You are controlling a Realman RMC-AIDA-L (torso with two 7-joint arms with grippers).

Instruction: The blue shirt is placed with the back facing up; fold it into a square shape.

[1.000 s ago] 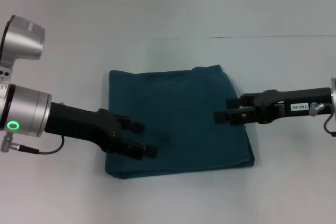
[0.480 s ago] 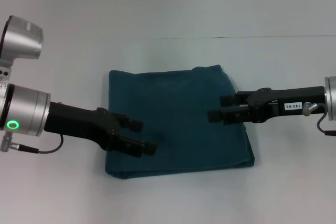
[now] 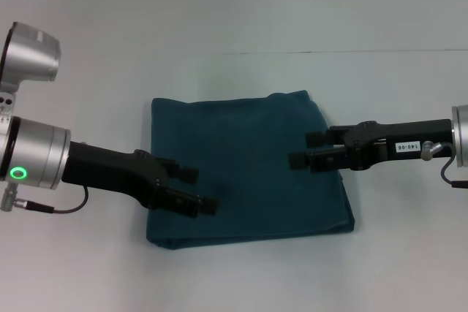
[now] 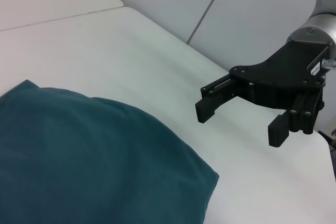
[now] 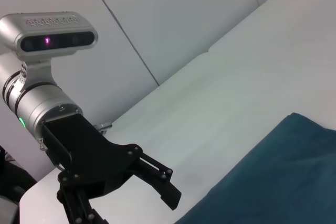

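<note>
The blue shirt (image 3: 245, 169) lies folded square on the tabletop (image 3: 241, 283). Left gripper (image 3: 199, 189) is over its left edge and right gripper (image 3: 301, 148) over its right; both jaws are wide, empty.

I have the left arm reaching in from the left edge of the head view, its silver wrist showing a green ring light, and the left gripper (image 3: 199, 189) points toward the middle and slightly toward me with its two black fingers spread apart. My right arm comes in from the right edge, held nearly level, and the right gripper (image 3: 306, 147) faces the left one with its fingers also parted, as the left wrist view (image 4: 239, 120) confirms. The two grippers are apart from each other, neither holding anything.
</note>
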